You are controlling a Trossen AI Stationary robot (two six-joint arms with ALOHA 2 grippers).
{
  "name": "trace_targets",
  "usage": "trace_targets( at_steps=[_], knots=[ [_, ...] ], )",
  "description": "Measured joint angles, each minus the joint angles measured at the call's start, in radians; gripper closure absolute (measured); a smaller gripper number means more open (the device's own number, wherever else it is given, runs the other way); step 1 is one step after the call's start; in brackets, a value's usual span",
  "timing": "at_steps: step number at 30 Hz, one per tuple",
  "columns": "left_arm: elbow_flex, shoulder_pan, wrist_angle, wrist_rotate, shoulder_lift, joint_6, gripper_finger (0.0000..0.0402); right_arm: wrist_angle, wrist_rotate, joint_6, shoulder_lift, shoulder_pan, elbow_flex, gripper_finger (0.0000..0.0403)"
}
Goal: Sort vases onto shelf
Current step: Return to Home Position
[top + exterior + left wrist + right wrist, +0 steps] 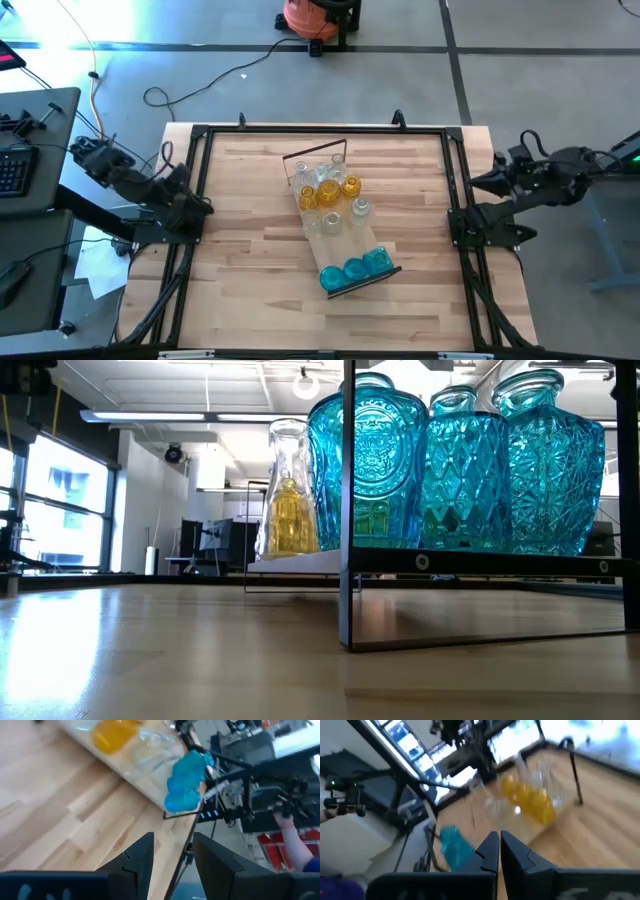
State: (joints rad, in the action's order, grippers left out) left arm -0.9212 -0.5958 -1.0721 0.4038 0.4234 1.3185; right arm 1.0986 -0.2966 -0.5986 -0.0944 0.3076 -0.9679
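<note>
Standing parted and empty, the left gripper waits at the table's left edge; the right gripper, closed and empty, at its right edge. The vases stand on the shelf mid-table: blue at one end, amber and clear beyond

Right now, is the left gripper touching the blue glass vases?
Apart. High view shows the left gripper at the table's left edge, far from the blue glass vases.

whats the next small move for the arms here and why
Probably just let both arms rest at the table edges: the vases all stand on the shelf, and the left end effector and right end effector hold nothing, well away from it.
</note>
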Motion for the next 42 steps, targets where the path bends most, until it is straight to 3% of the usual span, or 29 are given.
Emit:
trace_targets(
  at_steps=[2, 5, 8, 11, 17, 26, 29, 35, 42],
  knots=[
    [0.025, 0.0, 0.066, -0.025, 0.004, -0.07, 0.0275, 0.041, 0.022, -0.034, 0.001, 0.0, -0.004, 0.0403],
    [0.066, 0.0, 0.216, -0.04, 0.003, -0.294, 0.0275, 0.003, 0.095, 0.0, 0.0, 0.0, -0.004, 0.0402],
    [0.092, 0.009, 0.287, -0.028, 0.003, -0.393, 0.0275, -0.062, 0.285, -0.02, -0.003, 0.001, -0.004, 0.0402],
    [0.091, 0.032, 0.281, -0.019, 0.002, -0.459, 0.0275, -0.161, 0.466, 0.102, -0.002, -0.002, -0.004, 0.0402],
    [0.09, 0.141, 0.221, 0.095, -0.018, -0.568, 0.0275, -0.349, 0.472, 0.297, 0.029, -0.002, -0.005, 0.0402],
    [0.152, 0.343, 0.258, 0.128, -0.011, -0.681, 0.0275, -0.343, 0.368, 0.356, 0.073, -0.002, -0.005, 0.0402],
    [0.244, 0.424, 0.346, 0.038, -0.008, -0.699, 0.0275, -0.34, 0.367, 0.371, 0.09, -0.002, -0.005, 0.0402],
    [0.429, 0.6, 0.516, -0.29, 0.003, -0.677, 0.0275, -0.298, 0.367, 0.39, 0.09, -0.002, -0.006, 0.0402],
    [0.453, 0.694, 0.546, -0.369, -0.003, -0.756, 0.0275, -0.255, 0.361, 0.391, 0.09, -0.002, 0.03, 0.0402]
  ],
)
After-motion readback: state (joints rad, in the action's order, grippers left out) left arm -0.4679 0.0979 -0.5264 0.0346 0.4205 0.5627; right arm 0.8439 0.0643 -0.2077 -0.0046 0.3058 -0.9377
